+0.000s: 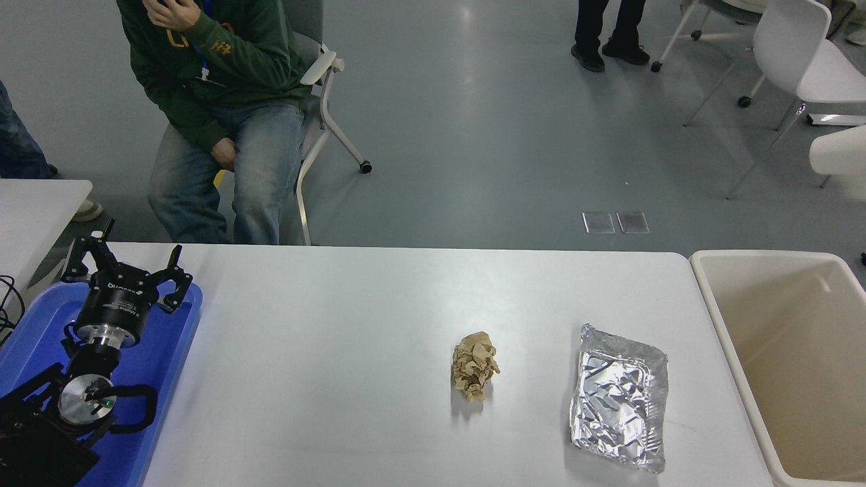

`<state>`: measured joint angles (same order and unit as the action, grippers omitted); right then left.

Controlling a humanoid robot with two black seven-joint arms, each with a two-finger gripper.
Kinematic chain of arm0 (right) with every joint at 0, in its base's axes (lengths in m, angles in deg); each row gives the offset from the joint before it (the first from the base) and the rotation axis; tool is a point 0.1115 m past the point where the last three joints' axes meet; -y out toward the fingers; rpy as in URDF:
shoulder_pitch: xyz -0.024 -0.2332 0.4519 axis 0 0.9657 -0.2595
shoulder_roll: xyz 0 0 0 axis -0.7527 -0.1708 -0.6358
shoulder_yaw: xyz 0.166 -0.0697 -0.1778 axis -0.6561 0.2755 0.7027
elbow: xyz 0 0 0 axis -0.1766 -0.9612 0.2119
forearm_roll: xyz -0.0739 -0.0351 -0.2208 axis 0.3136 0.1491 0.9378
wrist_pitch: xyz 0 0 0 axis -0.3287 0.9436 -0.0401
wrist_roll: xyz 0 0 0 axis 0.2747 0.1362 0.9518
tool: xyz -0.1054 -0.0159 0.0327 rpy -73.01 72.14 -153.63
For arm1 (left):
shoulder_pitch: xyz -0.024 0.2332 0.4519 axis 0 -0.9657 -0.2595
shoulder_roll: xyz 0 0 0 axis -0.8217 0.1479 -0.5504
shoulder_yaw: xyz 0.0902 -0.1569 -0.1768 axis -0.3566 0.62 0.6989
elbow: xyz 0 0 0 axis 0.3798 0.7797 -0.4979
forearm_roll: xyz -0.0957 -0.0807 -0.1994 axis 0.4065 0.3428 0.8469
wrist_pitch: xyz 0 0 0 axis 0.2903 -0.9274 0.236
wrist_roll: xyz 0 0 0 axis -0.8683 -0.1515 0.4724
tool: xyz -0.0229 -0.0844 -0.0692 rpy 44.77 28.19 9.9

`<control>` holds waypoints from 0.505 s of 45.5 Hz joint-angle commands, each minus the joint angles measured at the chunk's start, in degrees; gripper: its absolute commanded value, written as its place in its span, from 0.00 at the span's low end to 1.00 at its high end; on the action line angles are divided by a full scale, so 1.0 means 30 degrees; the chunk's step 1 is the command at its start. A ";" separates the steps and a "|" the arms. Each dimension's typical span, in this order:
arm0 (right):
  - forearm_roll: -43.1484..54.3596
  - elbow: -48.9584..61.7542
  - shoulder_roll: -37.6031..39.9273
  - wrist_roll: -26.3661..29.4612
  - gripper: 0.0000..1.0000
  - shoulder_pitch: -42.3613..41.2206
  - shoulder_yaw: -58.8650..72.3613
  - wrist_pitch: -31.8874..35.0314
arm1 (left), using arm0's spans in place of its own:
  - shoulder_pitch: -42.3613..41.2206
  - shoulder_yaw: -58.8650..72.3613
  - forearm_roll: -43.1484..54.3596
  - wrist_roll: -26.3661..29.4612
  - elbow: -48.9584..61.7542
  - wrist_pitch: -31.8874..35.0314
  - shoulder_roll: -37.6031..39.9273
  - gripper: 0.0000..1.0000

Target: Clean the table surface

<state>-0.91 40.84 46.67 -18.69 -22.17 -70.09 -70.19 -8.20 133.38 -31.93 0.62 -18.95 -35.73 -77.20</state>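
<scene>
The white table surface (pixel 352 318) fills the lower part of the head view. On it lie a crumpled brown paper ball (pixel 475 365) near the middle and a crumpled silver foil pouch (pixel 619 399) to its right. The closed end of a white paper cup (pixel 840 150) shows at the right edge, high above the floor beyond the table; whatever holds it is out of the picture. My right gripper is out of view. My left gripper (pixel 125 270) is parked open and empty over the blue tray (pixel 169 352) at the lower left.
A beige plastic bin (pixel 778 338) stands against the table's right end. A person in a green hoodie (pixel 216 81) sits on a chair at the far left side. A smaller white table's corner (pixel 40 203) is at the left. White chairs (pixel 805 54) stand at the back right.
</scene>
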 commanded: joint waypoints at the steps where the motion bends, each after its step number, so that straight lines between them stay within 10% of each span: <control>1: -0.0148 0.0772 -0.0020 0.0395 0.00 0.1076 -0.0006 -0.1379 | 0.0000 0.0000 0.0001 0.0000 0.0000 -0.0020 0.0000 1.00; 23: 0.0086 0.0742 -0.1337 0.2562 0.00 0.2629 0.0052 -0.4485 | 0.0000 0.0000 0.0001 0.0000 0.0000 0.0010 0.0000 1.00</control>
<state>-1.12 42.89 45.36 -14.16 -16.64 -70.03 -79.30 -8.20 133.38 -31.93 0.62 -18.98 -35.77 -77.20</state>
